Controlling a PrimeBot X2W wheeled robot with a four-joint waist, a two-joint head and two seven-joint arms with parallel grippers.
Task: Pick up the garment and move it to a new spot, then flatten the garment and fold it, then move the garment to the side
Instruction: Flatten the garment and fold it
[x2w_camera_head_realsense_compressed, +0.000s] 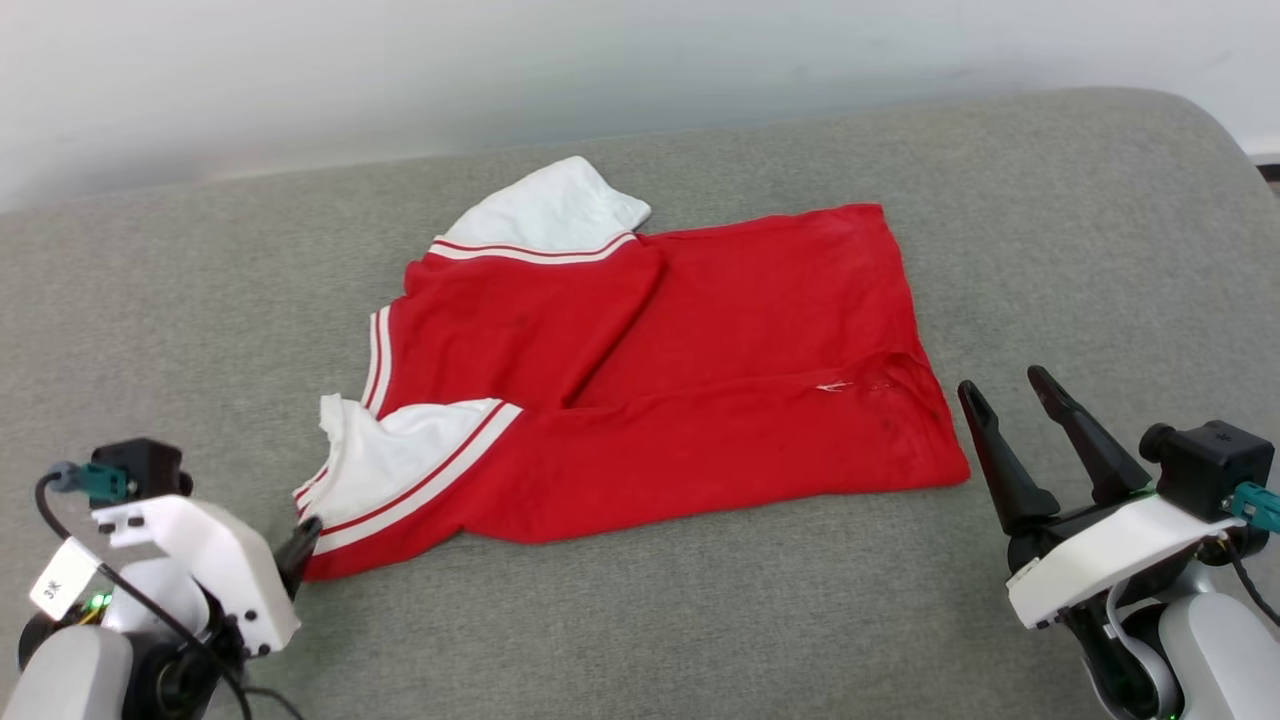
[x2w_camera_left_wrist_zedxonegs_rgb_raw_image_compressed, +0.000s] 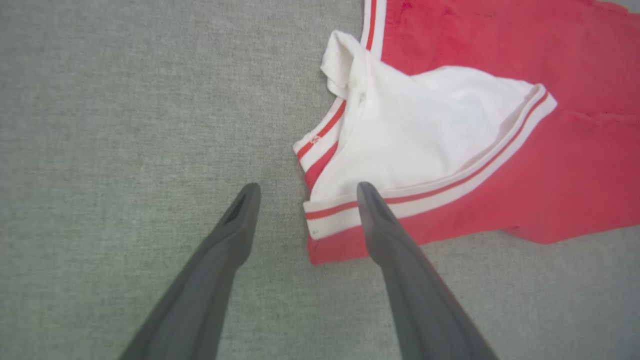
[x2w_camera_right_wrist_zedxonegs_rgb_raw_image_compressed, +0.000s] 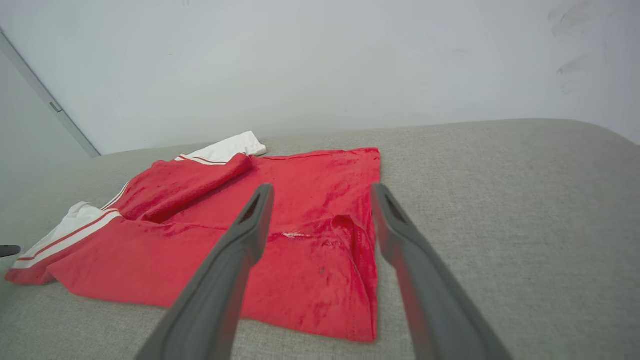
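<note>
Garment (x2w_camera_head_realsense_compressed: 700, 400) lies on grey cushion (x2w_camera_head_realsense_compressed: 1050, 200), red body partly folded over itself, white sleeves at our left. Our left fingers (x2w_camera_left_wrist_zedxonegs_rgb_raw_image_compressed: 235, 225) spread wide, gripping nothing: one tip over striped trim of near sleeve (x2w_camera_left_wrist_zedxonegs_rgb_raw_image_compressed: 425, 145), contact we cannot tell; other over bare cushion. Our right fingers (x2w_camera_head_realsense_compressed: 995, 450) open, empty, just beside garment's right edge.

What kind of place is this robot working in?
Probably an indoor room: a grey fabric cushion, like a sofa or bed, against a plain white wall, with a red jersey on it.
</note>
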